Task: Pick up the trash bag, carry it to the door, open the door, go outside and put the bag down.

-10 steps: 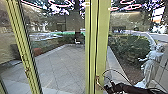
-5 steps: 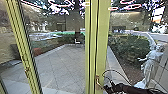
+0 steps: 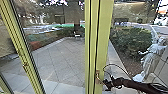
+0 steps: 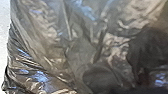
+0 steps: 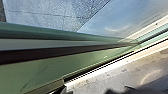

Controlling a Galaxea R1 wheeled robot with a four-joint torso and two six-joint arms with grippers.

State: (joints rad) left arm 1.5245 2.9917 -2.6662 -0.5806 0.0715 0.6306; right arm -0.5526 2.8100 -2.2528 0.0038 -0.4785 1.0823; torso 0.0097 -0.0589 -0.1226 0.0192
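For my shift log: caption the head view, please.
Right gripper at the handle of a green-framed glass door, with paving and a pale statue beyond.

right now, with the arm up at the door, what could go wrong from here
The right end effector is close beside the slim door handle, so it could slip off or knock against it. The thin cable looping above that arm might snag on the handle. The trash bag, close to the left wrist camera, looks like thin, crinkled plastic and could tear if it rubs the door frame.
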